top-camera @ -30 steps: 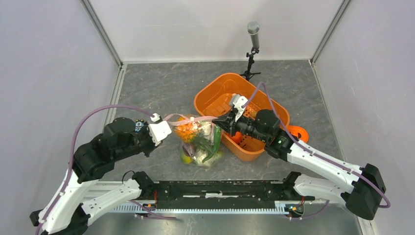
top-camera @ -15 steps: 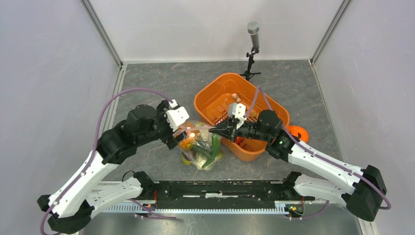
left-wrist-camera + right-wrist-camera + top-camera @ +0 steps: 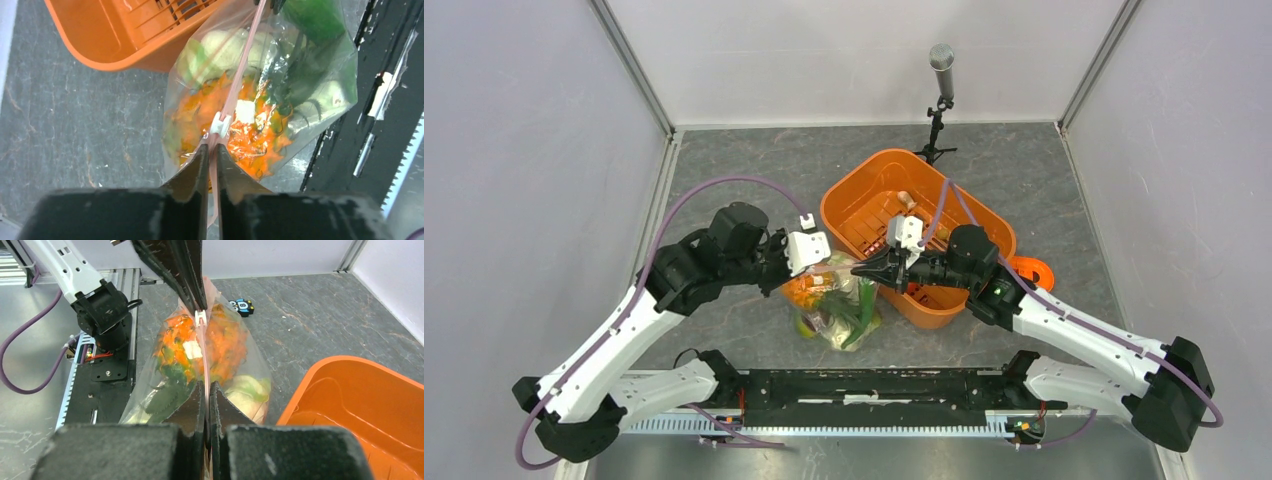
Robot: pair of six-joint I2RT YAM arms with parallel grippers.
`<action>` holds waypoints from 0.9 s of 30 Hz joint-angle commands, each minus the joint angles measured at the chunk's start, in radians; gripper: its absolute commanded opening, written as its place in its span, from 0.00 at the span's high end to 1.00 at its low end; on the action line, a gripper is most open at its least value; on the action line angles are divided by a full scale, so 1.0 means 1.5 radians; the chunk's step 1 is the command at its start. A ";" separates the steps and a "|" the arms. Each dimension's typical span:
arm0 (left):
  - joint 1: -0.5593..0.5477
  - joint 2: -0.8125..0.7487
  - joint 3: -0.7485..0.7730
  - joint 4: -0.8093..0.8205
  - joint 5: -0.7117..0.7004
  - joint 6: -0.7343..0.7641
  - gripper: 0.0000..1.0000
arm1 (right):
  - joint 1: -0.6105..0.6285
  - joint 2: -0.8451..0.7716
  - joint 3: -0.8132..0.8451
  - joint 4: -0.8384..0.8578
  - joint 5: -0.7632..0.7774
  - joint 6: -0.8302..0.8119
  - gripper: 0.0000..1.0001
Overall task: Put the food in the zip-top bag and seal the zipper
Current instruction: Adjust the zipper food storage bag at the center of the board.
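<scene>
While the zip-top bag [image 3: 842, 303], holding the food [image 3: 226, 344], is stood beside the orange basket [image 3: 100, 45] toward the near edge of the desk [image 3: 754, 180], its zipper [image 3: 241, 69] is stretched taut; one end is clamped by the left pincer [image 3: 211, 148], the other by the right pincer [image 3: 206, 385].

Two white-and-black robot arms: the left arm [image 3: 614, 345] and the right arm [image 3: 1074, 330]. Two black two-finger tools: the left tool [image 3: 212, 150] and the right tool [image 3: 206, 390]. One clear crinkly plastic zip-top bag [image 3: 175, 125], with one thin pinkish zipper strip [image 3: 242, 60] and one small white slider [image 3: 220, 124]. The toy food [image 3: 250, 137] inside overlaps too much to count. One orange slotted plastic basket [image 3: 842, 195]. One grey microphone on a black stand [image 3: 941, 60]. One small black tag marked 8 [image 3: 241, 306] on the one grey table [image 3: 754, 170].
</scene>
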 commanded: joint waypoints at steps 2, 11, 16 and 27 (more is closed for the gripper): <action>0.009 0.015 0.023 -0.088 -0.002 0.017 0.98 | -0.002 -0.014 0.030 0.020 0.027 -0.012 1.00; 0.011 -0.018 0.031 -0.004 -0.092 -0.020 0.81 | -0.003 -0.031 0.016 0.035 0.069 -0.002 1.00; 0.012 -0.111 -0.020 0.165 -0.197 -0.103 0.19 | -0.003 -0.031 0.017 0.020 0.068 -0.005 1.00; 0.023 -0.120 -0.076 0.122 -0.279 -0.261 0.07 | -0.003 -0.029 0.011 0.051 0.046 0.007 1.00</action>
